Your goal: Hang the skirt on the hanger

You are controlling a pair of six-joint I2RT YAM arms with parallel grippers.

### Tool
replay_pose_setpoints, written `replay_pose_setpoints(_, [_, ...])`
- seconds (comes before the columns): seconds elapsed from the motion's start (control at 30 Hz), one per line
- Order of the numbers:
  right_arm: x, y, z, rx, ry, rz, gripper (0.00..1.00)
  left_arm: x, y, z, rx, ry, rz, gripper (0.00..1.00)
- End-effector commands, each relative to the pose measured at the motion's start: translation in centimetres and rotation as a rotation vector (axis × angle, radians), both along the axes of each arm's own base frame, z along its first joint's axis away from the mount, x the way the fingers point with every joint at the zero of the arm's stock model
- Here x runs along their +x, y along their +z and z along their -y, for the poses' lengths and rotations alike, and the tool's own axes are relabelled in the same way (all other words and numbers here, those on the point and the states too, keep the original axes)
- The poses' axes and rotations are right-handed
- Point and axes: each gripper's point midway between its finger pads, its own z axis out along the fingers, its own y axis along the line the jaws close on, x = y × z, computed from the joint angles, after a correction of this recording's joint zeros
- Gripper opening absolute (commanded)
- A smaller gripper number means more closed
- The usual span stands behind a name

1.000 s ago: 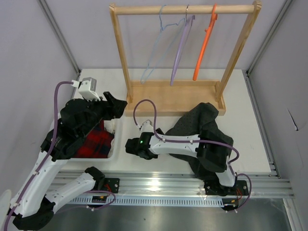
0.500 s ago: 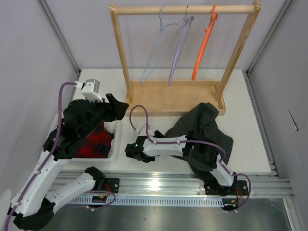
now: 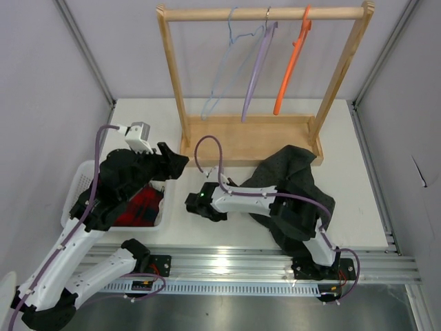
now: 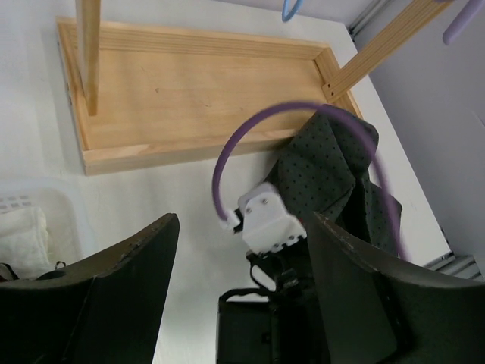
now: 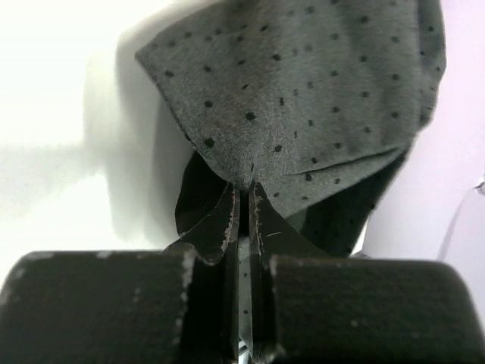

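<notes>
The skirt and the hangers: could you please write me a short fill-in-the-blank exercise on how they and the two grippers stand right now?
1. The right gripper is ____ on a fold of the skirt.
2. The left gripper hovers over the table with its jaws ____ and nothing between them.
3. The wooden rack carries ____ hangers.
4. Seen from the top camera, the light-blue hanger hangs to the ____ of the lilac hanger.

Missing words: shut; open; three; left

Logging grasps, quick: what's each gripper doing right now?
Left gripper: open, holding nothing.
Right gripper: shut on the skirt.
</notes>
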Motion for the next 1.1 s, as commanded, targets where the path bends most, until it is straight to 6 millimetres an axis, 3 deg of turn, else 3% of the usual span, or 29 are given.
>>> replay_pose_setpoints(0.0, [0.8,7.5,1.1,0.172,-0.024,0.121,0.00,-0.4,0.2,1.2,-0.084,-0.050,0.012,0.73])
replay_pose_setpoints(0.13, [0.8,13.1,1.8,0.342,-0.038,0.152,0.00,-1.0,-0.7,2.9,-0.185,-0.115,-0.006,0.72])
replay_pose_setpoints(0.17, [1.0,14.9,1.6,0.395,-0.041,0.170,0.00,-1.1,-2.2,3.4,-0.190,-0.130,-0.030,0.72])
replay_pose_setpoints(0.23, [0.8,17.8,2.1,0.458,-0.029,0.184,0.00,-1.4,-1.8,4.5,-0.254,-0.182,-0.025,0.72])
replay_pose_setpoints(0.37, [1.5,23.7,2.6,0.586,-0.020,0.237,0.00,-1.9,-4.5,6.5,-0.300,-0.250,-0.079,0.71])
replay_pose_setpoints(0.4, [1.6,24.6,2.8,0.591,-0.016,0.247,0.00,-2.3,-4.1,7.3,-0.319,-0.274,-0.066,0.71])
replay_pose_setpoints(0.5, [2.0,27.2,3.2,0.633,-0.015,0.275,0.00,-3.0,-5.6,8.5,-0.331,-0.307,-0.094,0.71])
replay_pose_setpoints(0.6, [2.3,29.1,3.4,0.687,-0.013,0.298,0.00,-3.3,-7.0,9.3,-0.318,-0.315,-0.123,0.71])
replay_pose_setpoints(0.77, [1.8,31.1,4.1,0.758,0.003,0.305,0.00,-2.9,-9.1,8.9,-0.267,-0.266,-0.142,0.72])
replay_pose_setpoints(1.07, [0.6,31.3,5.4,0.903,0.029,0.256,0.00,-2.2,-12.0,9.0,-0.212,-0.232,-0.202,0.75])
